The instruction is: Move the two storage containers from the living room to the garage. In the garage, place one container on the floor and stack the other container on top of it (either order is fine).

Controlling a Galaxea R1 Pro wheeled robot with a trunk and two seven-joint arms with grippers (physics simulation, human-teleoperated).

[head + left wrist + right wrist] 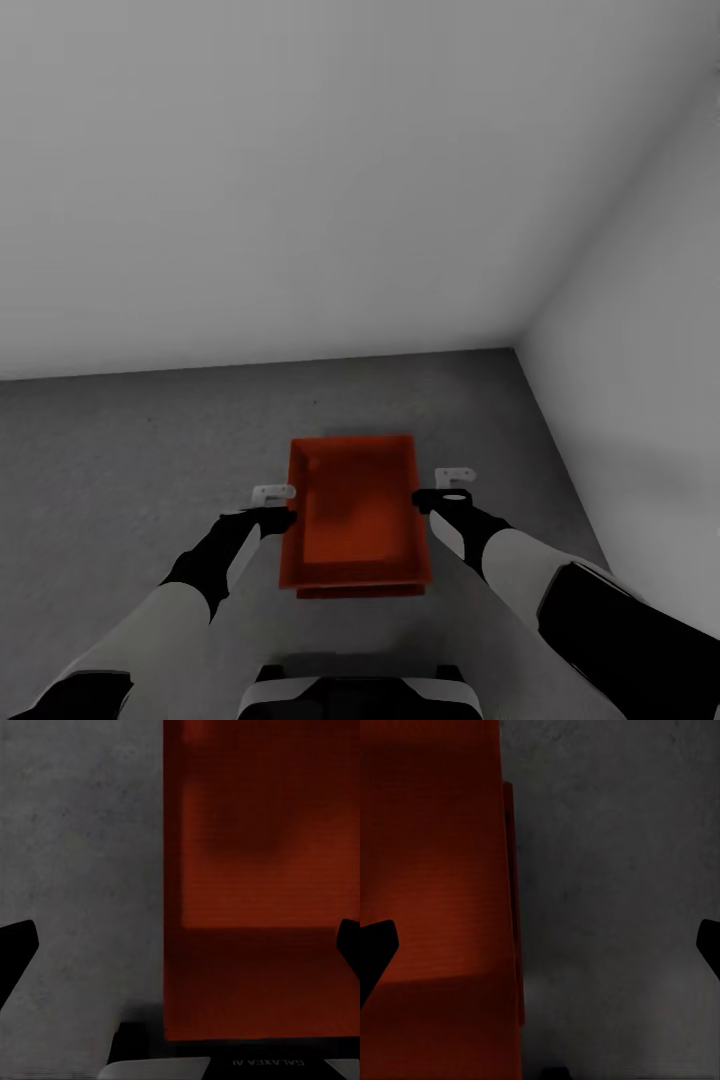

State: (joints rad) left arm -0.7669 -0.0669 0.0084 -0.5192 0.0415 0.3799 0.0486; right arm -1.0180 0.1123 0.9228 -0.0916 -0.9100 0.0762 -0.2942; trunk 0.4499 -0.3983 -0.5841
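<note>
Two bins (355, 515) sit nested in front of me on the grey concrete floor (130, 450) of the garage, close to the corner where the white walls (300, 180) meet; a second rim peeks out under the near edge of the upper one, and my right wrist view shows a thin red lip beside the upper bin's wall, so I judge the stack is already made. That puts me at the closing step: either just letting go or checking the placement. My left gripper (272, 505) hangs at the bins' left wall and my right gripper (447, 487) at the right wall, both just beside the rim at about mid-length, arms reaching forward and down symmetrically, forearms angled in toward the stack. In both wrist views the dark fingertips (16, 949) stand far apart at the frame edges, the jaws spread wide over each side wall, one finger over the bin's inside, the other over bare floor, and I hold nothing. Whether a finger touches the rim I cannot tell. Next, as I judge it, I should lift both hands straight up and clear of the walls without catching the rim, so the upper bin stays seated square in the lower one, then draw the arms back.
</note>
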